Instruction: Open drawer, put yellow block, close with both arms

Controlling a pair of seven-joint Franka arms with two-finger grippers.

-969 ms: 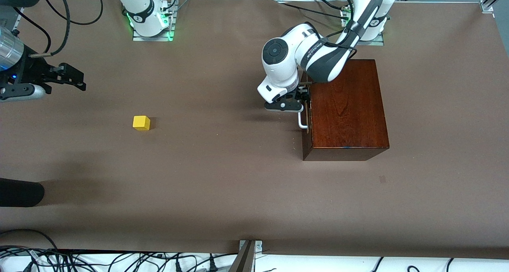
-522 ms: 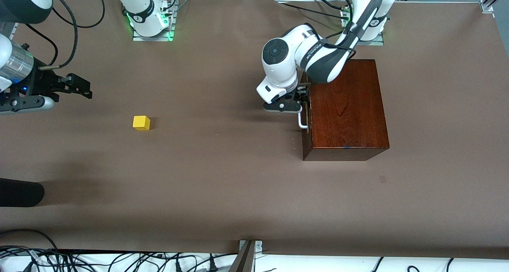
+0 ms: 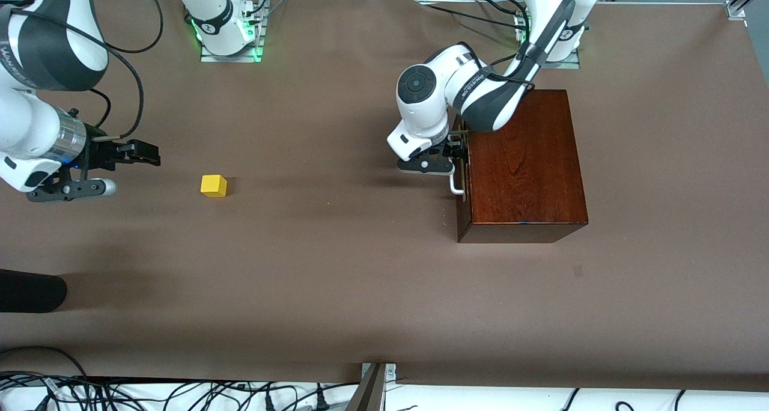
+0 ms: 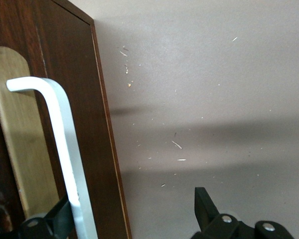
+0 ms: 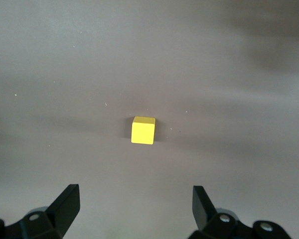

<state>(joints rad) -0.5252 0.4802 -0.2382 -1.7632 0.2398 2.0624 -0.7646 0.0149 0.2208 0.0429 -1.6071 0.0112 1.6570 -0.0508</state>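
Note:
The dark red-brown wooden box (image 3: pixel 522 158) stands at the left arm's end of the table with its drawer shut. The white bar handle (image 3: pixel 458 185) is on the front facing the table's middle. My left gripper (image 3: pixel 459 152) is open at that front; in the left wrist view the handle (image 4: pixel 65 149) lies between the fingers of the left gripper (image 4: pixel 132 209), close to one of them. The yellow block (image 3: pixel 213 185) lies on the table toward the right arm's end. My right gripper (image 3: pixel 144 152) is open and empty, still high above the table and short of it. In the right wrist view the block (image 5: pixel 143 130) lies ahead of the right gripper (image 5: pixel 134 196).
A dark rounded object (image 3: pixel 30 291) juts in at the right arm's end, nearer to the front camera than the block. Cables (image 3: pixel 180 393) lie along the table's near edge. A pale plate (image 4: pixel 15 124) sits under the handle.
My right arm has swung in over the table toward the yellow block, gripper still open. My left gripper has shifted slightly along the drawer handle. Block and box have not moved.

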